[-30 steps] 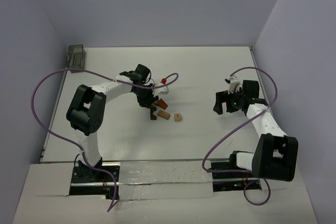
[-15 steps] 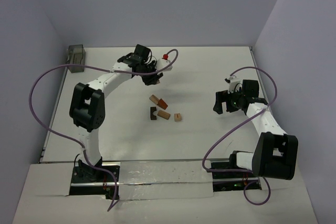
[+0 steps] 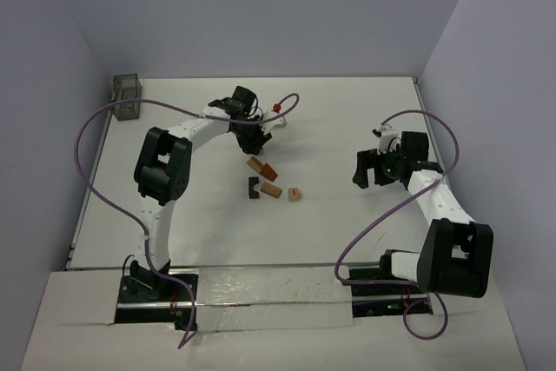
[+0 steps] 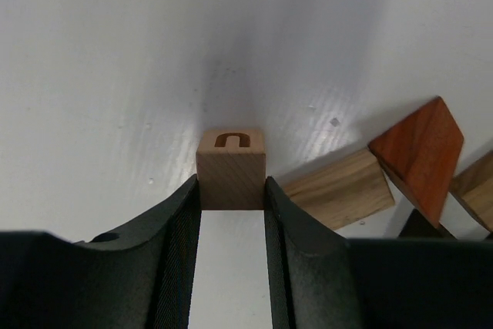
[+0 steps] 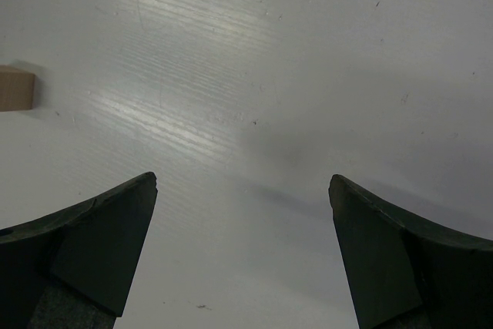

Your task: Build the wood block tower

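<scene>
At the left gripper [image 4: 231,186]: jaws partly closed, clamped on two opposite faces of a tan cube [image 4: 231,167].
Cube's look: plain light wood, sharp-edged, with a curved groove cut into its upper face.
Cube's height: close over the table [image 3: 347,110], on the far-edge side of the other pieces; I cannot tell whether it is touching or just clear.
Beside it: a tan cuboid [image 4: 339,190] lies flat with a reddish wedge [image 4: 420,156] touching its end.
Further out: a dark brown piece [image 3: 254,187] and a small marked cube [image 3: 295,193] lie loose near the table's middle; nothing looks stacked.
Step in hand: probably carrying the gripped cube to a building spot; the tower looks barely begun.
Next move: needs a flat base, a square set-down and a gentle release, since such light pieces slide easily.
Right gripper [image 5: 243,181]: spread wide, holding nothing, toward the right edge.
</scene>
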Robot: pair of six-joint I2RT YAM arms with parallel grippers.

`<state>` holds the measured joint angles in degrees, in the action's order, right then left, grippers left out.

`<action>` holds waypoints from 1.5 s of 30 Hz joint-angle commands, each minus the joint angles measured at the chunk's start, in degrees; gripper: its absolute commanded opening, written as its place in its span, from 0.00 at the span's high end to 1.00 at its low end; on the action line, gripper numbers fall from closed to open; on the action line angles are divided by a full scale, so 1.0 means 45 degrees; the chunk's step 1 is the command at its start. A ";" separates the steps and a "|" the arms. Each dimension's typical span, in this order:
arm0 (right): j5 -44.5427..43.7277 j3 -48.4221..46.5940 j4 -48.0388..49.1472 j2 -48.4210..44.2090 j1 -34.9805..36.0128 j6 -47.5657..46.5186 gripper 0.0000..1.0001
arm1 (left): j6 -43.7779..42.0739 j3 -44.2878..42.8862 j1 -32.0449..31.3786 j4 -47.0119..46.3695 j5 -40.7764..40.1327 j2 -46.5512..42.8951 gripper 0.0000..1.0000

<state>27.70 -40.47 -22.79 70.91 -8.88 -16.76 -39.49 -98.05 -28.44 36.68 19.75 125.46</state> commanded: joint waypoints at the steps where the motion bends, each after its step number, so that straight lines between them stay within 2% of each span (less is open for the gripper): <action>1: 0.0202 -0.0685 0.0015 0.0103 0.0021 0.0033 0.00 | -0.0975 0.1491 -0.0246 0.1166 0.0468 -0.1413 1.00; 6: 0.0211 -0.0656 0.0063 0.0026 0.0040 0.0051 0.00 | -0.1410 0.3948 -0.0579 0.1168 0.0706 -0.2821 1.00; 10: 0.0230 -0.0659 0.0041 0.0067 0.0041 0.0076 0.00 | -0.1510 0.5956 -0.1420 0.0682 0.0448 -0.4087 1.00; 14: 0.0257 -0.0675 0.0052 0.0103 0.0041 0.0106 0.00 | -0.1316 0.6411 -0.1622 0.0636 0.0616 -0.4565 1.00; 17: 0.0281 -0.0686 0.0014 0.0122 0.0033 0.0142 0.00 | -0.1447 0.5860 -0.1385 0.0772 0.0598 -0.4558 1.00; 22: 0.0250 -0.0674 0.0016 0.0103 0.0041 0.0121 0.00 | -0.2134 0.3907 -0.0730 0.1945 0.0670 -0.3914 1.00; 32: 0.0192 -0.0675 0.0006 0.0200 0.0041 0.0053 0.00 | -0.2925 0.0345 -0.0245 0.2868 0.0205 -0.1356 0.99; 38: 0.0172 -0.0692 0.0008 0.0313 0.0041 0.0033 0.00 | -0.2734 -0.0432 -0.0299 0.2776 0.0599 -0.0530 0.98; 45: 0.0172 -0.0696 0.0025 0.0376 0.0041 0.0073 0.00 | -0.2849 -0.0486 -0.0384 0.2961 0.0550 -0.0285 0.90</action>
<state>28.14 -40.95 -22.81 72.10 -8.88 -16.36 -51.16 -98.28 -29.54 48.64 20.18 123.74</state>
